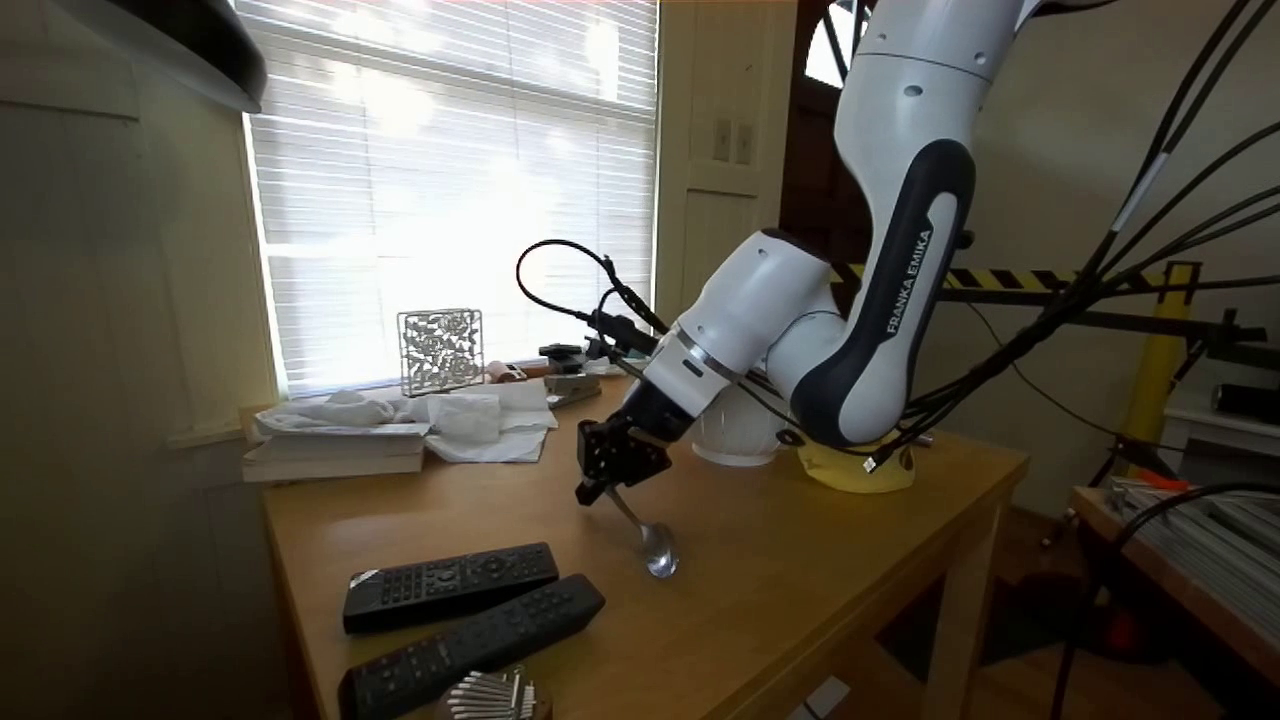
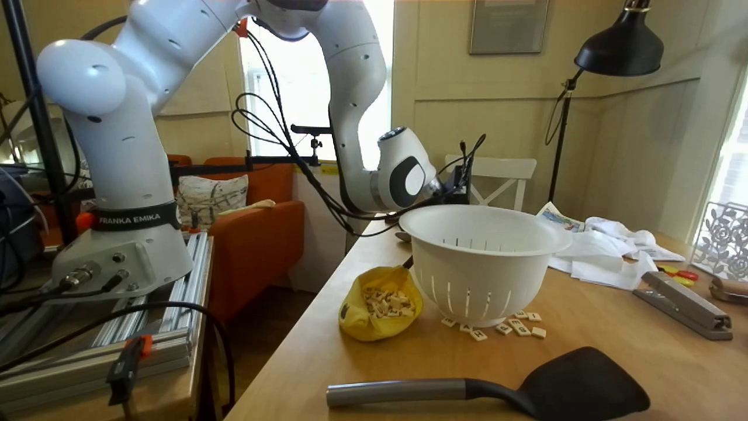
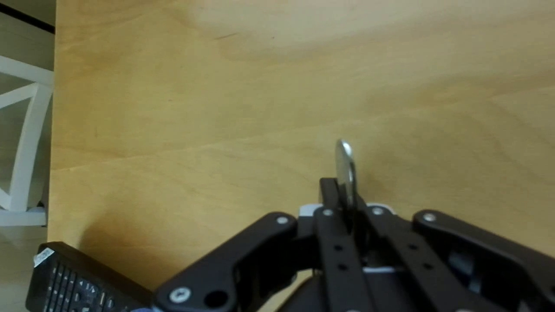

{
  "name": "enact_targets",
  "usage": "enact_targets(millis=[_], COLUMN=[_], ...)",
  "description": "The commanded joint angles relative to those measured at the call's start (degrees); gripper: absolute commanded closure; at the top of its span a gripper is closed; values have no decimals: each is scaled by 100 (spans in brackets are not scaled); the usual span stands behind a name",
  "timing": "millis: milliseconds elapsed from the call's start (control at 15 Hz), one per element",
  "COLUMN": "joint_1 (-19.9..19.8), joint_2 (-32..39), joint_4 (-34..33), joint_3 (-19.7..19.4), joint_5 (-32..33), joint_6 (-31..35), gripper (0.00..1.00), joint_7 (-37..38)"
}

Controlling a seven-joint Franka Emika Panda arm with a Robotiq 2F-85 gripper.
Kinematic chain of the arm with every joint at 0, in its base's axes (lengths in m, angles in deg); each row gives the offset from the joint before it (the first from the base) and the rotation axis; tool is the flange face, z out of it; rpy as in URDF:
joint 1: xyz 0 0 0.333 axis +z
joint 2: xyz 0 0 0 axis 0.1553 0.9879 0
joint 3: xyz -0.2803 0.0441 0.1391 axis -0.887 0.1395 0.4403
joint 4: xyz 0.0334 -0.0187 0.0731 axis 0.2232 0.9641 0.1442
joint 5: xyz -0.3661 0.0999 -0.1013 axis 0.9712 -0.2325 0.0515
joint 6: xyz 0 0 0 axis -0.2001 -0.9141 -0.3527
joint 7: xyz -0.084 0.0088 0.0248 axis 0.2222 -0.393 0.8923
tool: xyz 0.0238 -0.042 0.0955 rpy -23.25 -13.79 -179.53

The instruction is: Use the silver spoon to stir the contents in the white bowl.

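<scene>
My gripper [image 1: 598, 490] is shut on the silver spoon's handle, low over the table. The spoon [image 1: 658, 550] slants down with its oval bowl near or on the tabletop; I cannot tell whether it touches. In the wrist view, the handle's end [image 3: 345, 169] stands up between the closed fingertips [image 3: 340, 195]. The spoon's bowl [image 2: 403, 236] also shows beside the white bowl in an exterior view. The large white bowl [image 2: 482, 275] [image 1: 738, 430], slotted like a colander, stands upright on the table, apart from the gripper. It also shows partly behind the arm. Its contents are hidden.
Two black remotes [image 1: 450, 585] [image 1: 480, 645] lie near the gripper. A yellow bag of letter tiles [image 2: 380, 307] is beside the white bowl, with loose tiles [image 2: 519, 326] at its foot. A black spatula [image 2: 584, 386], stapler [image 2: 684, 304] and papers [image 2: 608, 257] lie on the table.
</scene>
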Motion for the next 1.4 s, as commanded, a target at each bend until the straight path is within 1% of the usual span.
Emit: enact_targets(millis=[0,133,467,667,733,800,867,933,1133,1200,1267,1333], joint_1=[285,377,560,767,838,796,868,685,388,288,206,165], joint_2=[165,164,58,-168,-334,-553,-732,-1059,-1832,-2088,-2328,-2542], joint_4=[-130,-114,-93,105,233,383,508,703,1132,1254,1320,1374], joint_3=[-286,-387,-607,-890,-999,-988,-1102,-897,-473,-338,-237,-168], joint_5=[-186,-171,-152,-215,-187,-1,69,199,805,1094,1635,1979], joint_6=[96,119,130,78,72,13,125,5,-120,-203,-411,-641], gripper=[68,57,21,1,0,0,0,0,0,0,0,0], joint_7=[-144,-129,-106,-97,-99,-69,-139,-299,-249,-232,71,24])
